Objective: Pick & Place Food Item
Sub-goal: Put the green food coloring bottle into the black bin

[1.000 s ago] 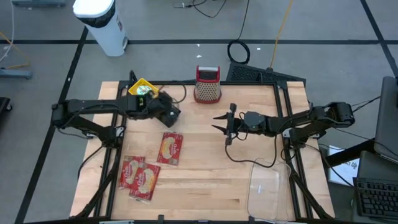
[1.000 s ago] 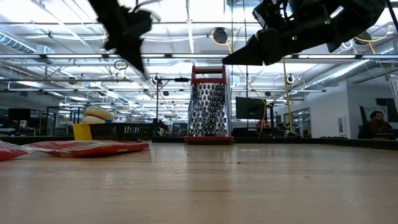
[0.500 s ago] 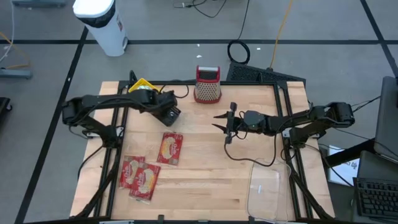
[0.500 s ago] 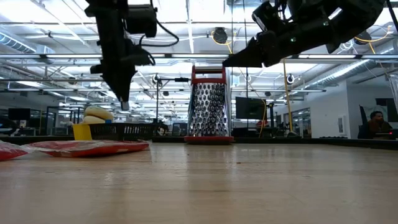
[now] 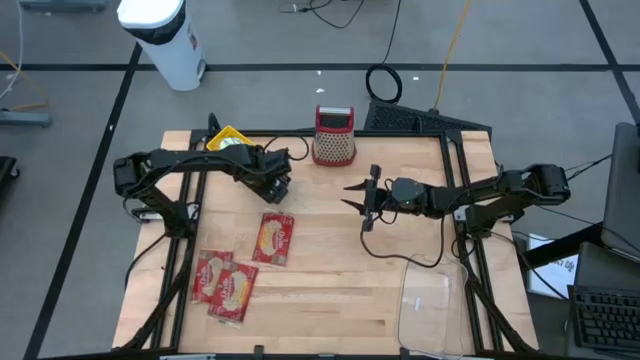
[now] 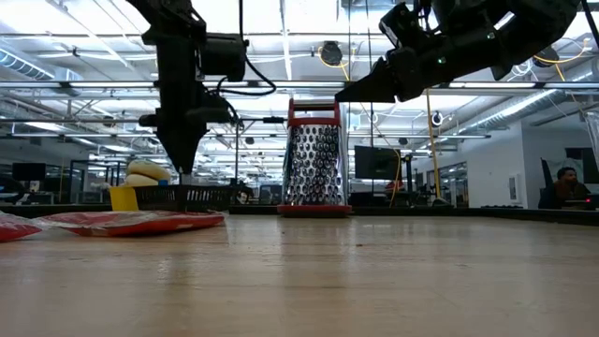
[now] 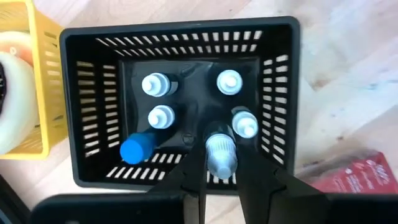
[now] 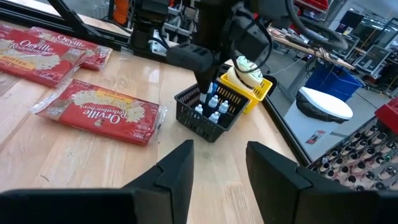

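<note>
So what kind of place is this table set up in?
Probably a robotics lab in an open industrial hall: ceiling trusses and strip lights behind the wooden table, cables on the grey floor, workstations beyond.

Bright even overhead light, soft shadows, ceiling strips glaring in low view — foreground table (image 6: 299, 281) perhaps blurred

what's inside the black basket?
Black basket holds five white-capped bottles and one blue-capped. Left gripper straddles one, hiding its body; contents below the caps aren't visible.
</note>
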{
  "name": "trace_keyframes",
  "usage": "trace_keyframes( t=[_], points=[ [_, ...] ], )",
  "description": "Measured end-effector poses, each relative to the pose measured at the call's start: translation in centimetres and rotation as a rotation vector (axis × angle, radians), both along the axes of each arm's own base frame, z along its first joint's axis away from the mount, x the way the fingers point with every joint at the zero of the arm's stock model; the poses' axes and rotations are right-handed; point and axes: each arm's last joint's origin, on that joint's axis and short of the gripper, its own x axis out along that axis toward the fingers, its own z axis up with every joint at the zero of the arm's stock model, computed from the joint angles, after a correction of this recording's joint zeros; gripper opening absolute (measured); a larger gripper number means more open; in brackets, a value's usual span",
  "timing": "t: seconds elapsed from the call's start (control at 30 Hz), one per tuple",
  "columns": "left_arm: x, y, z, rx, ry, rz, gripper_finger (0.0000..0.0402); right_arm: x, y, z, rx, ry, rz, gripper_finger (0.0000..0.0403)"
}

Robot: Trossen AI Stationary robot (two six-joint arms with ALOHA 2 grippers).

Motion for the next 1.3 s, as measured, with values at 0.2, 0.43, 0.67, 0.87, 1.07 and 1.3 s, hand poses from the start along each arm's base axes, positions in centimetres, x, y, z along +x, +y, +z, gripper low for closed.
trace_keyframes(
  t=[0.2, 0.43, 0.67, 0.87, 1.07, 1.3],
  points=[
    [0.0, 0.7, -0.4, 0.004, 0.011, -0.005, 0.0052, 0.0, 0.0, -0.1, 0.001, 0.008, 0.001, 0.0136],
    [-0.4, 1.1, -0.9, 0.002, 0.031, -0.016, 0.0052, 0.0, 0.0, -0.2, 0.001, 0.018, 0.002, 0.0137],
    [-0.7, 1.0, -2.4, -0.038, -0.011, -0.012, 0.0052, 0.0, 0.0, -0.2, 0.001, 0.018, 0.002, 0.0135],
    [-0.4, 0.8, -2.4, -0.029, -0.03, -0.022, 0.0052, 0.0, 0.0, -0.2, 0.001, 0.018, 0.002, 0.0136],
    [-0.3, 0.9, -2.7, -0.027, -0.029, -0.018, 0.0055, 0.0, 0.0, -0.2, 0.001, 0.018, 0.002, 0.0135],
    [-1.1, 0.6, -3.9, -0.041, -0.005, 0.019, 0.0057, 0.0, 0.0, -0.2, 0.001, 0.018, 0.002, 0.0133]
  ],
)
